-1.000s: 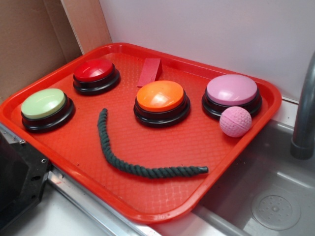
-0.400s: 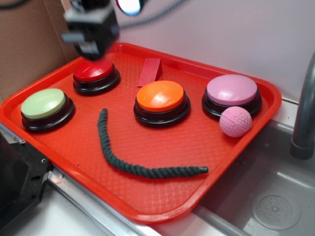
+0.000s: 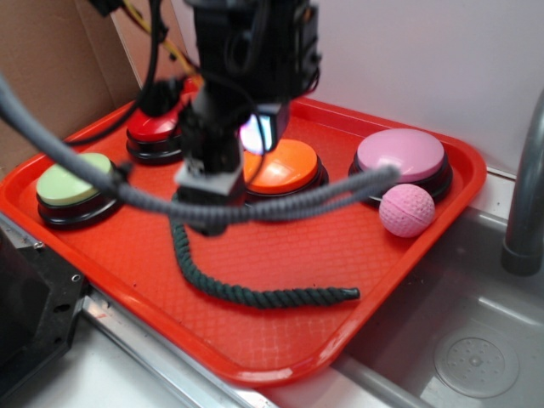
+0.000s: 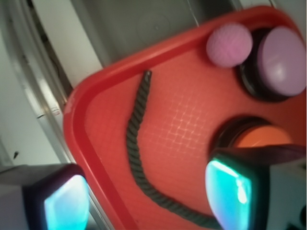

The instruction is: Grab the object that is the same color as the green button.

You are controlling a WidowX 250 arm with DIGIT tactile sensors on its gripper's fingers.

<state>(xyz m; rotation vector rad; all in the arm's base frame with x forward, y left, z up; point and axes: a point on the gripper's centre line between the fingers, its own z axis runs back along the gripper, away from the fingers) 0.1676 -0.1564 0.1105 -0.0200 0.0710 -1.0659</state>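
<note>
On the red tray we saw the dark green rope lying in a long curve across the front half, one end near the tray's front right part and the other running up toward the middle, where the arm hid it in the exterior view. We found our gripper hanging over the tray's middle, above the rope's upper end and in front of the orange button. In the wrist view its two fingers stood wide apart at the bottom corners, glowing teal pads facing each other, with the rope passing between them below and nothing held. We could not tell whether the fingers touched the tray.

Beside the tray's left edge sat the green button, partly crossed by our grey braided cable. Behind it the red button showed only in part. At the right stood the pink button, with a pink ball just in front of it. Beyond the tray's right side we saw a steel sink.
</note>
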